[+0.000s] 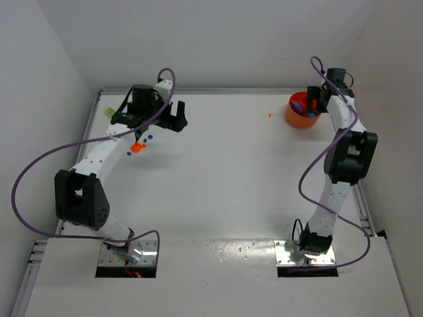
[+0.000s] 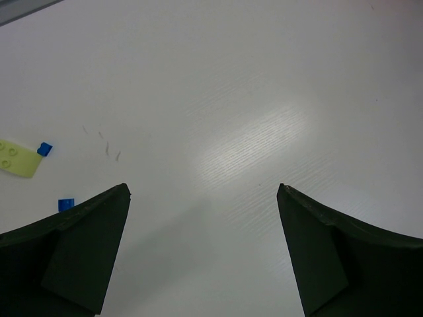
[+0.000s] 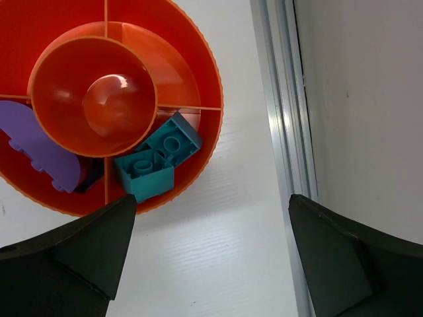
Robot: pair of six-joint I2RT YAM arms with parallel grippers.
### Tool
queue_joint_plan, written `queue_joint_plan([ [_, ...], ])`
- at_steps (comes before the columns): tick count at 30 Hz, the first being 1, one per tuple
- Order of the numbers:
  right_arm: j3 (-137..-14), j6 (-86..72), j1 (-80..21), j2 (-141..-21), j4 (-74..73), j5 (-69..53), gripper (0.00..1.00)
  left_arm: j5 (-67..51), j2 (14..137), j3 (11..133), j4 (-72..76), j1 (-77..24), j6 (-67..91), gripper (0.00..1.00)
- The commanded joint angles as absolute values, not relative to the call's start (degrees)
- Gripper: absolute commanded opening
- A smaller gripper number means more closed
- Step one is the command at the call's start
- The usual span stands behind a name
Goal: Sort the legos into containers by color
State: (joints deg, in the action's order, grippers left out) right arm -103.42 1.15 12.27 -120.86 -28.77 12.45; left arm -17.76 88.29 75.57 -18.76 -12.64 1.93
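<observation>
The sort is partly done, by my reading. The bowl (image 3: 182, 66) sits at the far right of the surface (image 1: 218, 191), close to the rail (image 3: 284, 132) and the side wall. It already holds two blue bricks (image 3: 157, 158) in one compartment and a purple brick (image 3: 33, 142) in the next. The other compartments that show look empty. The right jaws hang just above the bowl's near rim, spread wide with nothing between them.

Most of what is left lies well apart from the bowl, at the far left. There is an orange-red brick (image 1: 137, 147), a few small blue ones (image 1: 151, 137), and a yellow-green plate (image 2: 16, 158) with a blue bit (image 2: 44, 149) touching its corner. One tiny red piece (image 1: 270, 115) lies alone near the bowl, on its left. The left jaws hover over bare surface just right of that cluster, also wide open and empty.

Room to move is good across the middle, which is bare between the arms. It is tight at both ends: the bowl is hemmed in by rail and wall on its right, and the left cluster sits near the left wall and the far edge. Approaches there are probably best made from the centre side.
</observation>
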Motion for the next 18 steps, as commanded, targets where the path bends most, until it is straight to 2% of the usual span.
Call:
queue_joint_plan([
  [1,-103.5,1.7,12.1,-120.4,-26.6,13.2,0.98,-18.5,88.3,75.7,-17.7,-12.2,1.5,1.00],
  [18,-104.6,2.2,11.6,-122.6,-28.3,12.0,0.98,-19.1,88.3,75.1,-17.7,-12.2,1.5,1.00],
])
